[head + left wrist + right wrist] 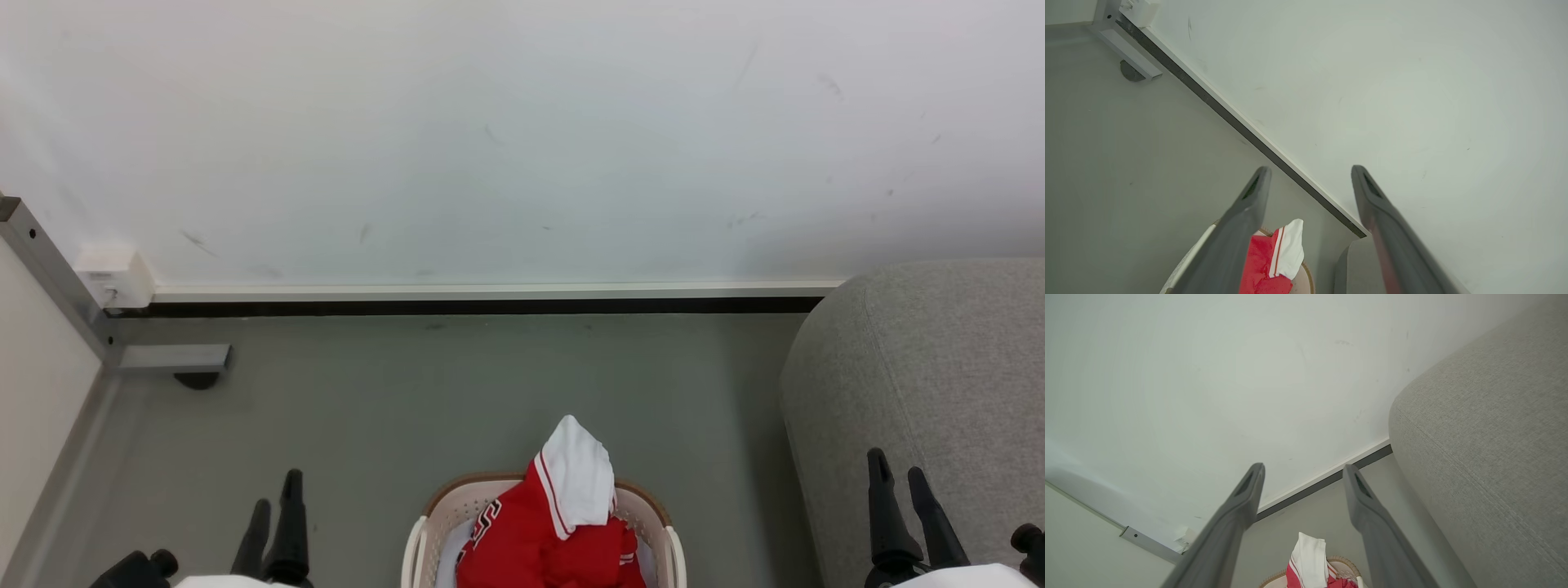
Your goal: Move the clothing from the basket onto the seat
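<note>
From here I see the oval cream-white perforated plastic basket with a brown rim [442, 513] standing on the grey floor [490, 392] at the bottom middle of my head view, between my two grippers. The bright red clothing with a white, red-striped sleeve [535, 539] is heaped inside it, and the sleeve stands up above the far rim. The large grey fabric-covered seat with rounded edges [922, 367] is to the right, a strip of floor apart from the basket. My left gripper [277, 490] hangs left of the basket, fingers spread and empty. My right gripper [896, 464] hangs in front of the seat, likewise spread and empty. A scuffed white wall [490, 147] runs behind.
</note>
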Motion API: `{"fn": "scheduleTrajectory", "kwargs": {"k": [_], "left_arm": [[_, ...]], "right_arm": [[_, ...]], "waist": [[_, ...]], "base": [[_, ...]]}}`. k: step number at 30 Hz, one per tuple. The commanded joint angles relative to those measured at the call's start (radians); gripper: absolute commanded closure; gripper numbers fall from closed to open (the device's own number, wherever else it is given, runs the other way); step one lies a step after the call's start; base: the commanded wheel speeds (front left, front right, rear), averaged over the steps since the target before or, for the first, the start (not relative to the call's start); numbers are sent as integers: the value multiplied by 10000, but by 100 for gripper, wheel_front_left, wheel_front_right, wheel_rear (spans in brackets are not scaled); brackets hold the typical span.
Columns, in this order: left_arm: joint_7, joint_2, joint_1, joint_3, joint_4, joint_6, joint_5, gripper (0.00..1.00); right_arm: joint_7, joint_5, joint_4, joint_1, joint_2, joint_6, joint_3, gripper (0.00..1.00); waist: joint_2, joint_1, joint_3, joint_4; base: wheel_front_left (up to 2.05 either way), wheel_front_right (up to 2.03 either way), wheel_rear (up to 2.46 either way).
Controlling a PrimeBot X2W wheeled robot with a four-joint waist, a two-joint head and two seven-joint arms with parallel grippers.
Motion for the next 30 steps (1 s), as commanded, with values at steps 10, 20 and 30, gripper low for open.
{"fn": "scheduleTrajectory", "kwargs": {"k": [10, 20, 30], "left_arm": [[-376, 101, 103, -43, -276, 66, 1638, 0], [-646, 112, 231, -96, -411, 5, 2938, 0], [-916, 118, 365, -200, -448, 31, 4023, 0]], "right_arm": [[-375, -1515, 32, 50, -119, -9, -39, 0], [-653, -2546, 84, 75, -131, -11, -193, 0], [-908, -3260, 120, 153, -142, -13, -235, 0]], "waist": [[0, 0, -7, 45], [0, 0, -4, 79], [0, 0, -32, 112]], "base": [[0, 0, 0], [0, 0, 0], [0, 0, 0]]}}
